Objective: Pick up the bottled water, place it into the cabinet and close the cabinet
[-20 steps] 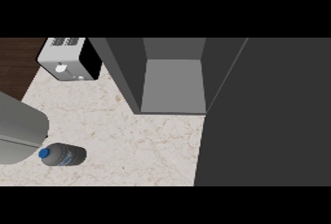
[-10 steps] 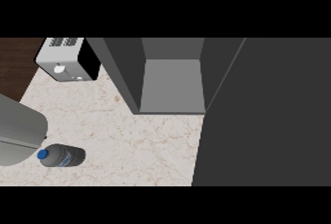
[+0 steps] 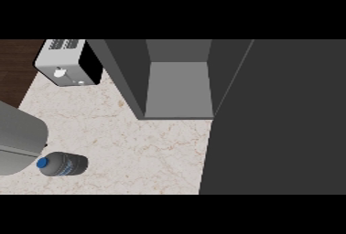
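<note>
Head view gives you nothing new: set against the pictures from a second ago and half a second ago, everything lies just where it did. You should take the task as held at its very start, with the pick-up not yet made. Nearest you, at the lower left, the bottle (image 3: 62, 164) rests on the table (image 3: 135, 151) with its blue cap turned toward the left edge. From this angle you cannot tell whether it stands or lies on its side. Its cap end sits right by the lower edge of the grey rounded object at the left edge, though whether the two touch is not clear. Neither the left hand nor the right hand shows, so you cannot tell whether the fingers are apart, together or clamped on anything. Nothing you can see is curled round the bottle. To the right, the big dark door (image 3: 277, 128) stands swung open over the table and fills that side. Farther back, the cabinet (image 3: 179, 87) shows its grey inside, well apart from the bottle. Farthest, at the upper left, the toaster (image 3: 67, 64) sits just beside the cabinet's left wall. Your count: one bottle, one grey rounded object, one door, one cabinet, one toaster, no hands. You should judge that all three steps remain: grasp the bottle, set it inside, shut the door.
</note>
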